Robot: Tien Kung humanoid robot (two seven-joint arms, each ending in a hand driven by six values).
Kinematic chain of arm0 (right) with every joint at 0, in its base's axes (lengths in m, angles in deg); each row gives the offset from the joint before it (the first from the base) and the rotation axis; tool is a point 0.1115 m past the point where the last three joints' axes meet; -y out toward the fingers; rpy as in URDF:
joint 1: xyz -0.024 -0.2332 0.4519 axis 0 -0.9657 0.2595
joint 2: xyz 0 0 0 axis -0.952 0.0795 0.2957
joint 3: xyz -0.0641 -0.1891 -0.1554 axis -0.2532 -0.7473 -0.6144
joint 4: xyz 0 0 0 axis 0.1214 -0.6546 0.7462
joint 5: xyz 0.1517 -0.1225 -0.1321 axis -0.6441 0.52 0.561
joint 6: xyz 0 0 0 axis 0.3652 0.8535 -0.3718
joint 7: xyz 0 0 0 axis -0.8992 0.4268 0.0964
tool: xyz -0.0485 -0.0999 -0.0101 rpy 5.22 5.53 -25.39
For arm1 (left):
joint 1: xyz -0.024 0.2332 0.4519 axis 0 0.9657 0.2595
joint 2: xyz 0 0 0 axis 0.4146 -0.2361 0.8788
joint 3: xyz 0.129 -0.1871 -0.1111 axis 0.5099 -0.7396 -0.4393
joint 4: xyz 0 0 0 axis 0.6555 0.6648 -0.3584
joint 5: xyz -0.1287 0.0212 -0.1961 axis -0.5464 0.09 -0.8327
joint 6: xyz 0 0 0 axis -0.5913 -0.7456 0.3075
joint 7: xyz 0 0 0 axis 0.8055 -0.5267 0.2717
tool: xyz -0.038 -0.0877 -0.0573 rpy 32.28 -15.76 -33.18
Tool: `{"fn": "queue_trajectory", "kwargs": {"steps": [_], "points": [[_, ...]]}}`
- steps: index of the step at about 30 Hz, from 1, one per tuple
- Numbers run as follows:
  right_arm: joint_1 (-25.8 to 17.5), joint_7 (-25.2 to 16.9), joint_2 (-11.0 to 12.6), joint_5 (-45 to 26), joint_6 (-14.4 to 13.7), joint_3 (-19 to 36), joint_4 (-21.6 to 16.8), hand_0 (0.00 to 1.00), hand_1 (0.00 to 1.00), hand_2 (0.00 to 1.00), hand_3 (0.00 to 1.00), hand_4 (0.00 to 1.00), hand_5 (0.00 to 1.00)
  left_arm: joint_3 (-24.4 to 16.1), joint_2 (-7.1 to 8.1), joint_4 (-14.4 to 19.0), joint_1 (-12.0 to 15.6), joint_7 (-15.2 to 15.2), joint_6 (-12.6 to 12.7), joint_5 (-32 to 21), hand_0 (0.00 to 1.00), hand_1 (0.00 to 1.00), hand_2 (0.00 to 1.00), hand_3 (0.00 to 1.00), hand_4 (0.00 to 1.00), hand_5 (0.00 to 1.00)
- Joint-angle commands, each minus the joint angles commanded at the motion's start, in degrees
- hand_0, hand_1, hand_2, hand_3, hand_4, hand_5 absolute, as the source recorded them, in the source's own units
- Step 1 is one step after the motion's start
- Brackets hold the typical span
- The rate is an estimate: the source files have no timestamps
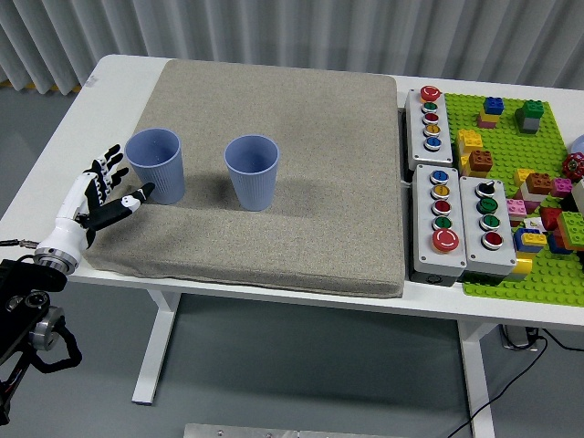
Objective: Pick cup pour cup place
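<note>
Two blue ribbed cups stand upright on a grey felt mat (301, 228): the left cup (156, 165) and the right cup (252, 172). My left hand (109, 192) is just left of the left cup at its base, fingers spread and holding nothing; the thumb tip reaches close to the cup's foot, and I cannot tell whether it touches. The right arm does not appear in the head view.
Three grey button boxes (454, 219) sit right of the mat. A green baseplate (538, 274) with several loose toy bricks fills the far right. The white table (55, 155) has a bare strip left of the mat.
</note>
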Motion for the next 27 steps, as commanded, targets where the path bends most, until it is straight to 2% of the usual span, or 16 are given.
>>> {"fn": "queue_trajectory", "kwargs": {"steps": [27], "points": [[0.5, 0.0, 0.0, -0.5, -0.1, -0.3, 0.0, 0.697, 0.695, 0.630, 0.623, 0.190, 0.366, 2.2, -1.61, -1.1, -2.1, 0.0, 0.5, 0.6, 0.955, 0.915, 0.998, 0.998, 0.780, 0.152]]}}
